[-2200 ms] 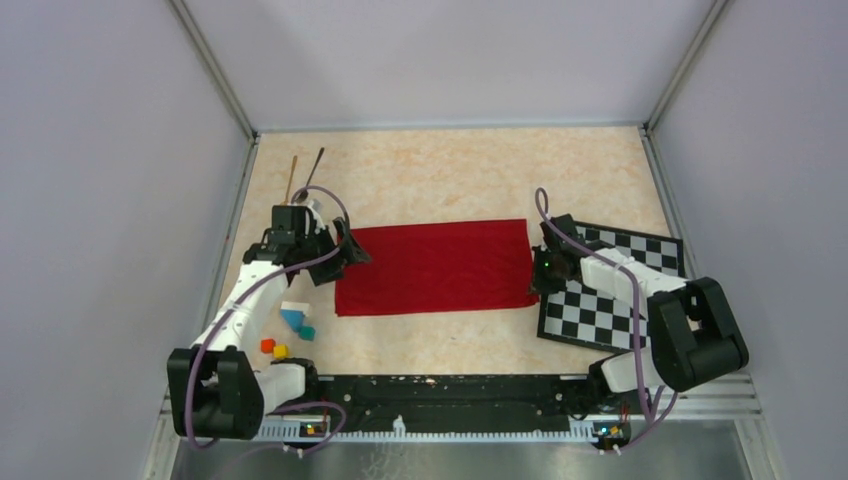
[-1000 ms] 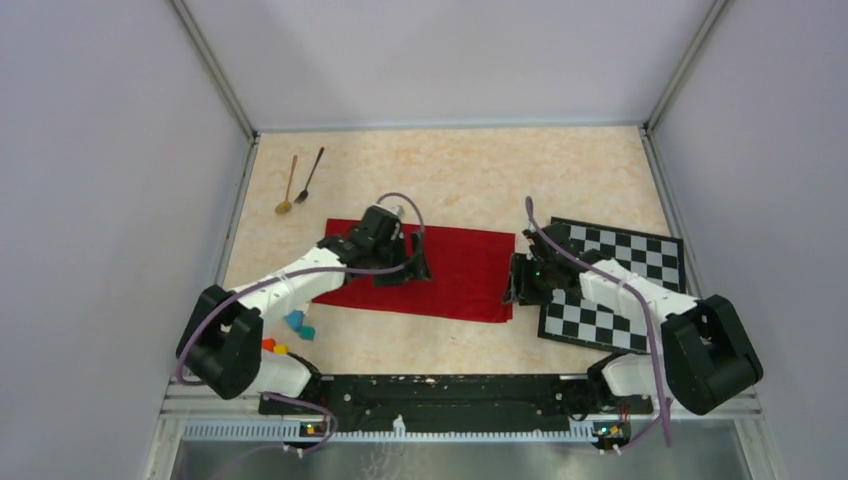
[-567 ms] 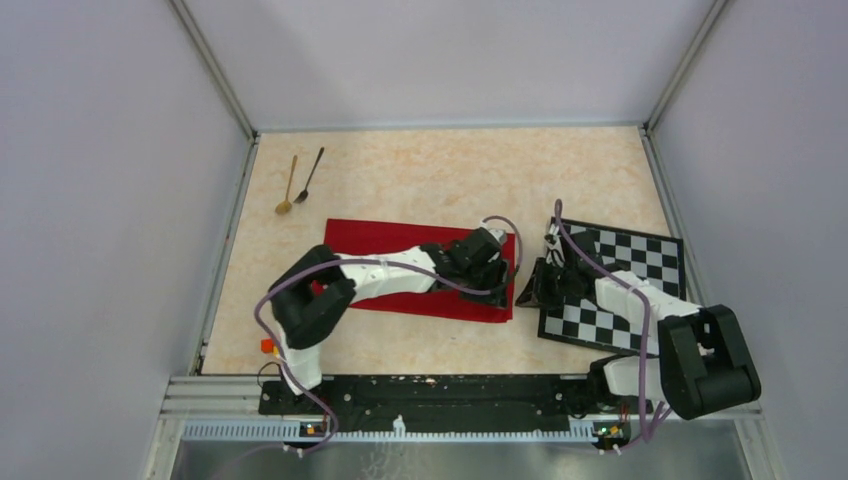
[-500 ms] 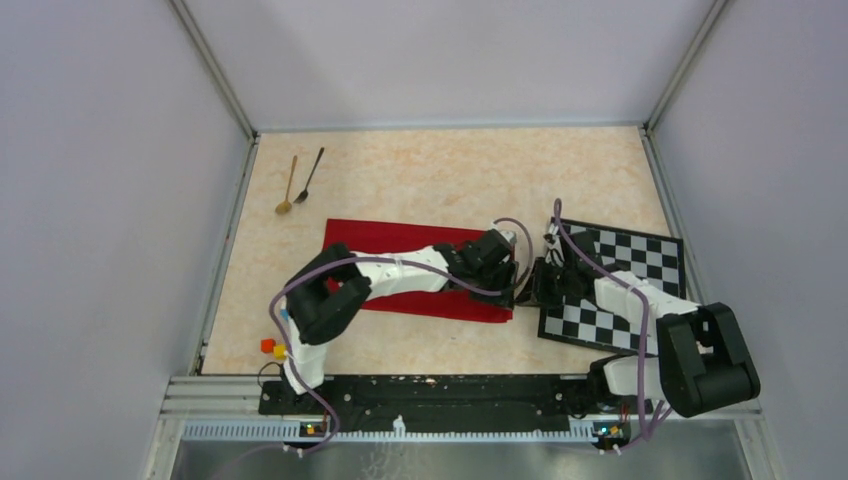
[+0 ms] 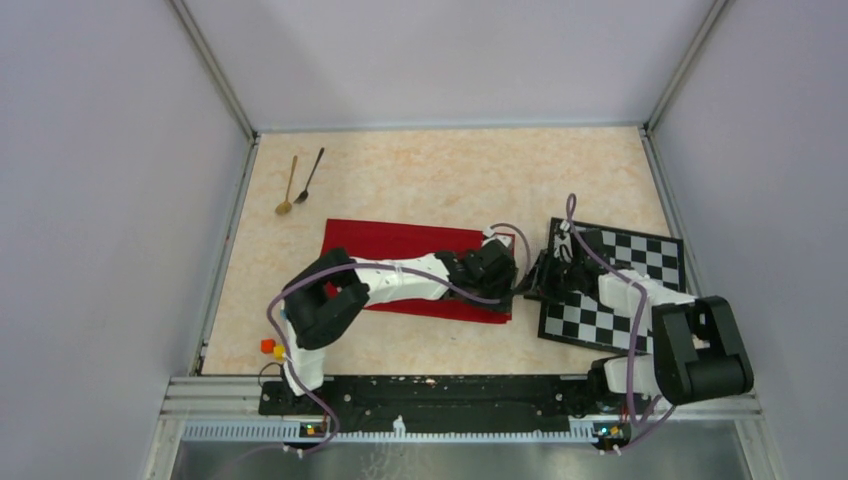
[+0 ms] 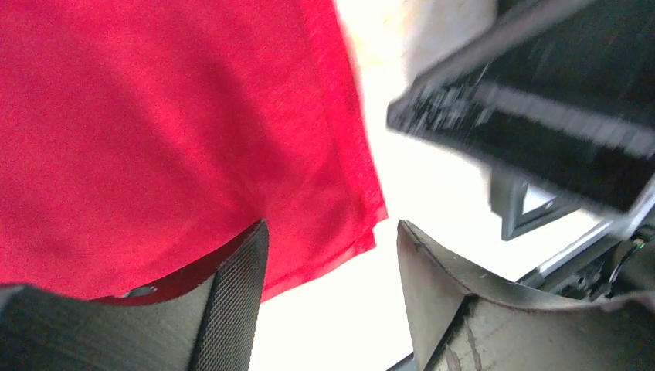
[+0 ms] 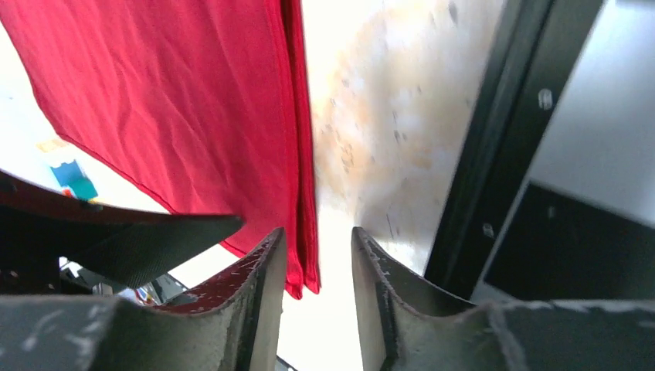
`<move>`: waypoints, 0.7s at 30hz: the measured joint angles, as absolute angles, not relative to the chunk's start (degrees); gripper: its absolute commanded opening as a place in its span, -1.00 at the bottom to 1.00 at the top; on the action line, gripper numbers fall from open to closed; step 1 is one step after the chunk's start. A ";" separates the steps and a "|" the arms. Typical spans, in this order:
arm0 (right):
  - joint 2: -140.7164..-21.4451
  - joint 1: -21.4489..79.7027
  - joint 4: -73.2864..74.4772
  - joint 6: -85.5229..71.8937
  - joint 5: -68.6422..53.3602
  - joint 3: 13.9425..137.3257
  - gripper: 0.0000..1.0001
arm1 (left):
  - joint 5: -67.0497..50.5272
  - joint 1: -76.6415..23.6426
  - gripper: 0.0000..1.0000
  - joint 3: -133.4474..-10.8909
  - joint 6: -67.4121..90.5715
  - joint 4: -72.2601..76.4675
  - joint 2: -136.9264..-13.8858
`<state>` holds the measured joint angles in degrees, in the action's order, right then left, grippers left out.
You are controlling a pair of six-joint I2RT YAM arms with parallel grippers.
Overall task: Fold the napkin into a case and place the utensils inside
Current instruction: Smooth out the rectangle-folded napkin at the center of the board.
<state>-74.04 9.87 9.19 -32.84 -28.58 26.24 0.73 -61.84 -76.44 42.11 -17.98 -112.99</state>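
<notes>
The red napkin (image 5: 400,240) lies flat as a wide rectangle mid-table, and my left arm stretches across it. My left gripper (image 5: 508,284) is at the napkin's right front corner; in the left wrist view it (image 6: 330,232) is open and empty above that corner of the napkin (image 6: 154,139). My right gripper (image 5: 533,286) faces it from the right. In the right wrist view it (image 7: 317,232) is open, with the napkin's (image 7: 193,116) layered right edge lying in the gap. The gold spoon (image 5: 288,186) and the black spoon (image 5: 311,174) lie at the far left.
The black-and-white chequered mat (image 5: 640,250) lies right of the napkin, under my right arm. Small red (image 5: 266,346) and yellow (image 5: 280,352) blocks sit near the left arm's base. Frame rails run along both table sides.
My left gripper has swept from the napkin's left edge across to its right front corner. The napkin has shifted slightly left. My right gripper stays at the right edge.
</notes>
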 measured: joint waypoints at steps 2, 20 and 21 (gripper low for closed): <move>-75.99 9.47 8.38 -33.34 -28.84 28.01 -0.24 | 0.71 -61.25 0.49 -71.61 42.57 -17.56 -108.75; -95.55 8.71 -1.89 -32.77 -27.83 44.38 -0.34 | -4.97 -49.15 0.66 -56.64 42.57 -17.17 -77.47; -95.57 8.71 -1.67 -32.51 -27.53 44.38 -0.34 | -5.13 -48.99 0.66 -56.45 42.46 -17.19 -77.34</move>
<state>-95.57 8.71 -1.67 -32.51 -27.53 44.38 -5.13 -48.99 -56.45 42.46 -17.19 -77.34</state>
